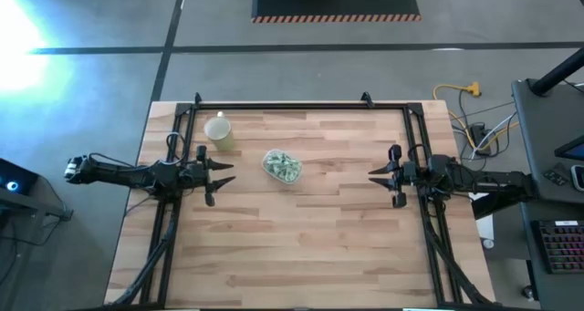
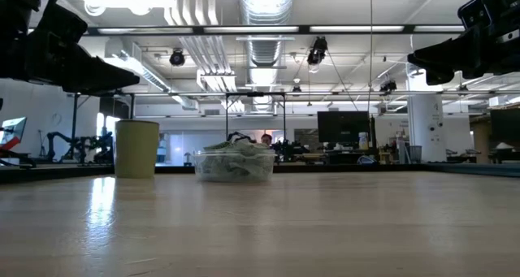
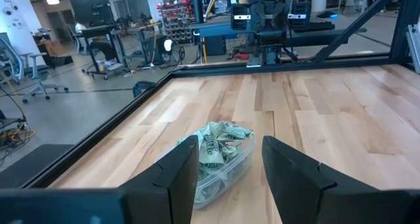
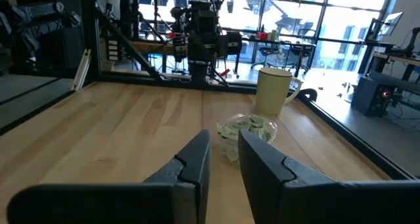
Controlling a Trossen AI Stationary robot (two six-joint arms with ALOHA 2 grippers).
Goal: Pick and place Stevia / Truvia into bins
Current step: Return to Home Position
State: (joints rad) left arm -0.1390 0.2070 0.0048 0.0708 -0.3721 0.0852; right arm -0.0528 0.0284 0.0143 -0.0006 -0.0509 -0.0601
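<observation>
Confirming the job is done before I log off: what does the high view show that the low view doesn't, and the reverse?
Only the high view: the whole table, with the left gripper and right gripper open at its opposite sides, pointing inward, and the sachets seen from above.

Only the low view: the room behind, a person's head past the clear tub, and the sachets heaped slightly over its rim.

Both: the clear tub standing beside the pale yellow cup, apart from it.
</observation>
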